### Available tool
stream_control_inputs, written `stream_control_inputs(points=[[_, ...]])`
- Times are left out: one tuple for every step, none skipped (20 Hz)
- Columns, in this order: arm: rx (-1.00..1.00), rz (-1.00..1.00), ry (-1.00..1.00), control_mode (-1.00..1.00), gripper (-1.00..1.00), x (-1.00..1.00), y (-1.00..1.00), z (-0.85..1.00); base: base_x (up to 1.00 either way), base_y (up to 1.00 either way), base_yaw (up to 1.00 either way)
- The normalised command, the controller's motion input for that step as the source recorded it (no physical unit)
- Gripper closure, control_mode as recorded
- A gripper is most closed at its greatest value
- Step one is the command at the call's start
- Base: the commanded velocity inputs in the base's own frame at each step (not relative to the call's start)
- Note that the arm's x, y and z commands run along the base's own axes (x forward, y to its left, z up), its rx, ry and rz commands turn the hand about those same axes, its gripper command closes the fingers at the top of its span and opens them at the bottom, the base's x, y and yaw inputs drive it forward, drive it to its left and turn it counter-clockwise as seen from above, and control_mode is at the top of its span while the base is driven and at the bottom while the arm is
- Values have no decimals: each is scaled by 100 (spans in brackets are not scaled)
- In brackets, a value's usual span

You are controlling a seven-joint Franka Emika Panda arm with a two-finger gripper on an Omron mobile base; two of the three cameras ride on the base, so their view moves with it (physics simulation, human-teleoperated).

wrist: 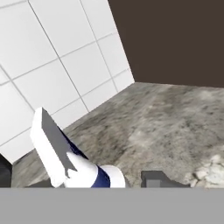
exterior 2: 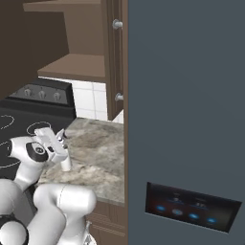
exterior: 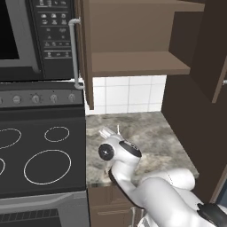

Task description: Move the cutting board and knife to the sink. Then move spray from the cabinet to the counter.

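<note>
I found the spray (wrist: 74, 168) tilted over the counter (exterior 2: 103, 148), lower left of the hand view, nozzle rising between the gripper (wrist: 98, 183) tips. The fingers (wrist: 155, 179) stood partly spread around the bottle (whether they touched it I couldn't tell). The cabinet (exterior: 137, 62) shelf above, upper centre of the left base view, lay bare.

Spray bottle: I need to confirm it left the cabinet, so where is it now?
The spray bottle is over the counter right of the stovetop, between the gripper fingers, below the open cabinet.
</note>
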Motion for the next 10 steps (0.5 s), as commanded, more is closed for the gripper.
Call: stream_control_inputs(points=[[5, 0, -3, -100, -100, -34, 0, -6, 0, 0, 0], [5, 0, -7, -100, -100, -36, -6, 0, 0, 0, 0], [5, 0, -8, -100, -100, -36, -11, 0, 0, 0, 0], [5, -1, -9, -100, -100, -34, -11, 0, 0, 0, 0], [6, -1, -12, -100, -100, -35, -15, 0, 0, 0, 0], [7, 0, -16, -100, -100, -34, -11, 0, 0, 0, 0], [5, 0, -23, -100, -100, -32, -4, 5, 0, 0, 0], [4, 0, -22, -100, -100, -30, -1, 6, 0, 0, 0], [3, 0, -19, -100, -100, -23, 0, 4, 0, 0, 0], [2, 0, -19, -100, -100, -23, 0, 6, 0, 0, 0]])
